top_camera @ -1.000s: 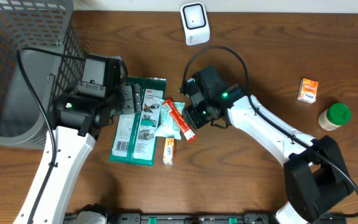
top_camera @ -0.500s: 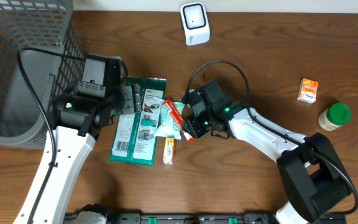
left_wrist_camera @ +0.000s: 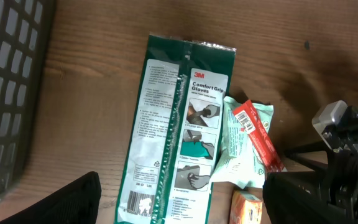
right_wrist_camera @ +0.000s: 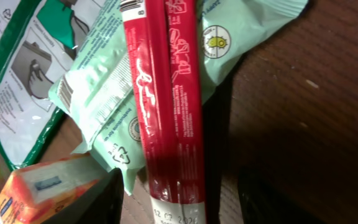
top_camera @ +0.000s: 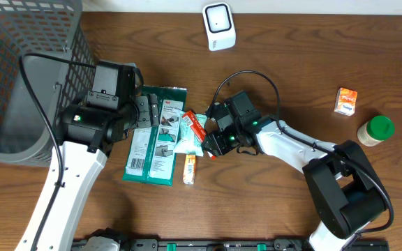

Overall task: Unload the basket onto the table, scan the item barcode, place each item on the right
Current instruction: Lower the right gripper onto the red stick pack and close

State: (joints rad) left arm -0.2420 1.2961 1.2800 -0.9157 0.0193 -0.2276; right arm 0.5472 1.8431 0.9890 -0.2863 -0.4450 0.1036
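The red stick packet is lying slantwise on top of a mint-green pouch, near the middle of the wooden table. The right gripper is hanging low over the packet's lower end. In the right wrist view its two dark fingers are standing on either side of the packet with a gap showing on each side, so the jaws are sitting partly open around it and are gripping nothing.

The pouch is overlapping the edge of a 3M Comfort Grip Gloves pack, and a small orange box is lying just below the pouch. The white barcode scanner is standing well apart from the packet, at the table's far edge.

The left gripper is hovering over the gloves pack beside a grey basket, jaws spread wide and holding nothing. An orange carton and a green-lidded jar are sitting far off to the right.
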